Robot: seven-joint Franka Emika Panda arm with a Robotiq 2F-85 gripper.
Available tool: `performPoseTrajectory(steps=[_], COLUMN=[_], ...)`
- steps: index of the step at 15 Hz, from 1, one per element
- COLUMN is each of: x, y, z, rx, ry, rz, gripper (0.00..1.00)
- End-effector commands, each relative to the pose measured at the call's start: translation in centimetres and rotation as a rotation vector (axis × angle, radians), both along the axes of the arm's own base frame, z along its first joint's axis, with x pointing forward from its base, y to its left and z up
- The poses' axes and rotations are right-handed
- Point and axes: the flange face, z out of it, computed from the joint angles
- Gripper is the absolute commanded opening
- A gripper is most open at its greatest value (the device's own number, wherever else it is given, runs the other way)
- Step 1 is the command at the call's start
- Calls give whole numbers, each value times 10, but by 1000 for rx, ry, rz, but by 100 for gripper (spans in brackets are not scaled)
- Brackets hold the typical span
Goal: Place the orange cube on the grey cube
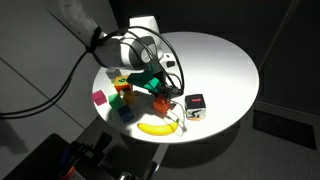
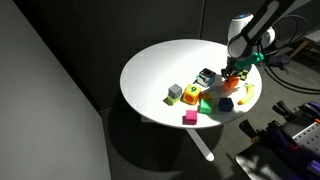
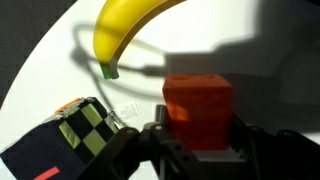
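The gripper (image 3: 198,138) jaws clamp the matte, sharp-edged orange cube (image 3: 198,100). A smooth curved banana (image 3: 130,30) lies just beyond, a checkered block (image 3: 70,130) left.

Round white table (image 1: 225,60) in an exterior view. Wrist view: banana (image 3: 135,30) lies ahead of me, green tip pointing down. Black/yellow-green checkered cube (image 3: 65,135) w/ red mark sits at my lower left, apart from banana. Magenta block (image 2: 189,117) near table edge

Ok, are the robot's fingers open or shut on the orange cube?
Shut on it, it seems: in the wrist view the orange cube sits between both fingers with no gap showing.
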Motion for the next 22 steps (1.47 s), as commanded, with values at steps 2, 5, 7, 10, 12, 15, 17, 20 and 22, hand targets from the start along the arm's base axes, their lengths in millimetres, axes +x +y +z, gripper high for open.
performPoseTrajectory(steps=[2,5,7,10,12,15,17,20,22], x=[1,5,8,11,13,14,13,14,14], y=[12,28,41,64,79,99,110,120,124], z=[32,48,56,68,75,84,88,92,91], rx=[-18,-12,-16,-15,-6,13,16,4,-1], ry=[11,2,-16,-41,-53,-69,-79,-89,-89], rz=[-18,1,25,71,99,133,147,144,135], gripper=[28,28,28,28,28,28,28,28,28])
